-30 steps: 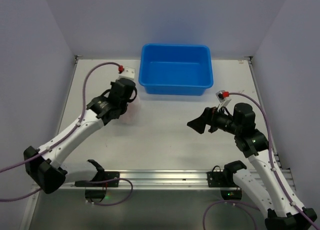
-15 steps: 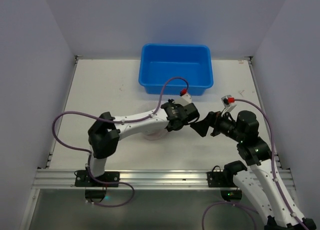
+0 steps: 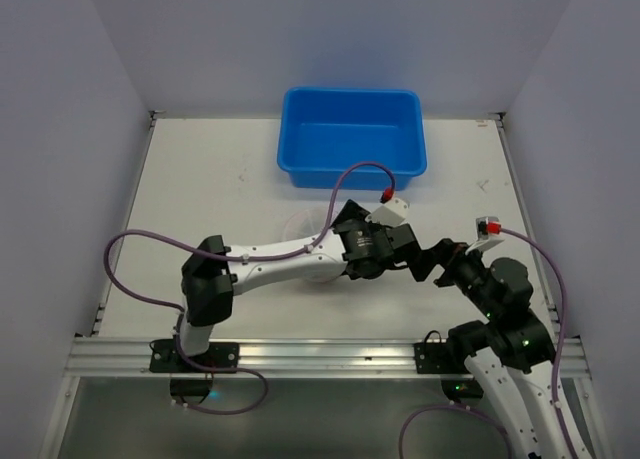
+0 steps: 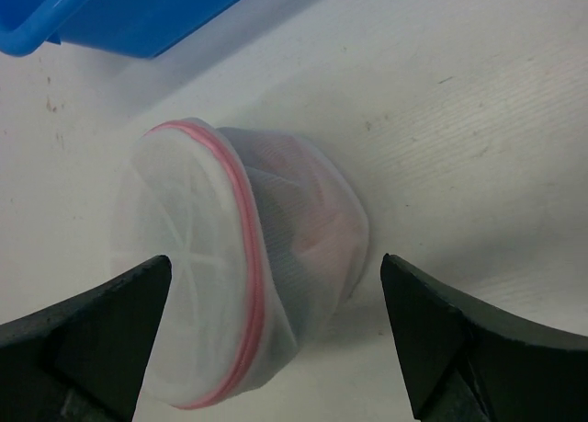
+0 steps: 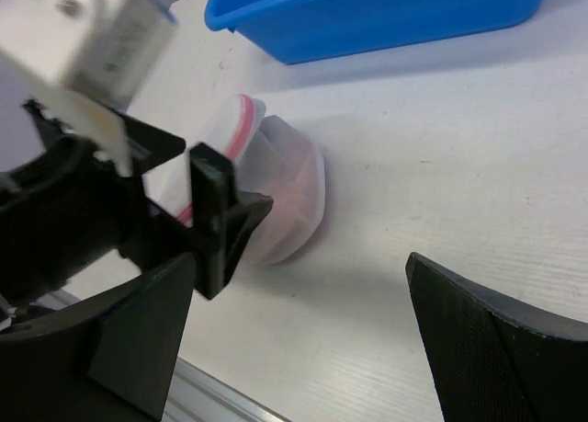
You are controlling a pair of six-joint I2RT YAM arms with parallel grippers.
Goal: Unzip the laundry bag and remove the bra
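Observation:
The laundry bag [image 4: 230, 266], a white mesh drum with pink trim [image 4: 246, 256], stands upright on the table. In the left wrist view it sits just ahead of my left gripper [image 4: 276, 339], which is open with its fingers [image 4: 92, 339] either side of it and apart from it. A pinkish shape [image 4: 317, 243] shows through the mesh; I take it for the bra. From above, the left arm covers most of the laundry bag [image 3: 303, 226]. My right gripper [image 5: 303, 339] is open over bare table, to the right of the laundry bag [image 5: 289, 188] and facing my left gripper [image 3: 392, 247].
A blue plastic tub [image 3: 350, 139] stands at the back middle of the table [image 3: 200, 179], behind the bag. The two grippers are close together near the table's middle. A metal rail [image 3: 320, 354] runs along the near edge.
The left arm swung from the far left to the table's middle, bringing the bag along. Its jaws then went from shut to open, letting the bag go. The right gripper shifted right and nearer.

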